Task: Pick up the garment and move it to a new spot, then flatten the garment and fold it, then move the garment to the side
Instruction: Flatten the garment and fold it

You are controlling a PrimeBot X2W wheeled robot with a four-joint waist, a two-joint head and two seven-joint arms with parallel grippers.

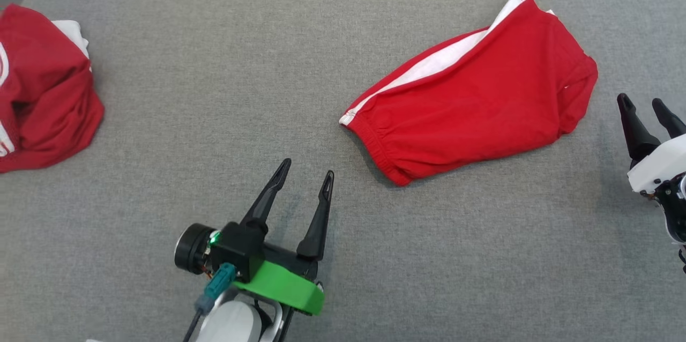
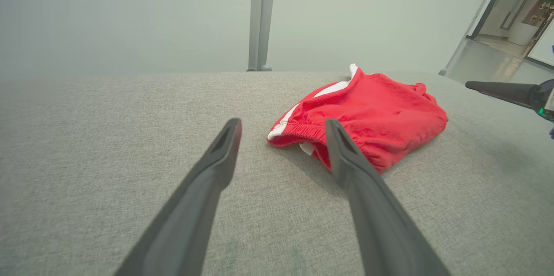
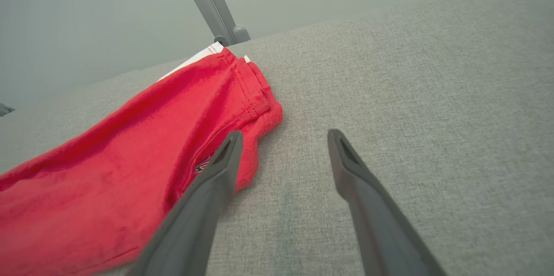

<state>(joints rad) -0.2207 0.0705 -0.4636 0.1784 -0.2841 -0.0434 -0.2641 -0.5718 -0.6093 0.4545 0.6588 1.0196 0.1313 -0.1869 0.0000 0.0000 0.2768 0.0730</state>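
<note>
Left tool (image 1: 308, 167) and right tool (image 1: 639, 98): each has its two dark fingers spread wide, with nothing between them. The garment (image 1: 477, 101), red shorts with a white stripe (image 1: 445, 60) along the far edge, lies folded on the grey bench (image 1: 214, 63), right of centre. It is set at a slant, with the elastic waistband (image 1: 375, 149) at the near-left end and the leg hems at the far-right end. The left tool (image 2: 282, 122) stands to the near left of the waistband, apart from it, fingers pointing towards the far side. The right tool (image 3: 284, 133) stands near the garment's (image 3: 130, 159) right end. Whether its left finger touches the cloth cannot be told. A second red garment (image 1: 43, 90), bunched, rests at the bench's far-left edge, well apart from the first. A grey post (image 2: 259, 16) rises beyond the far edge of the bench.
</note>
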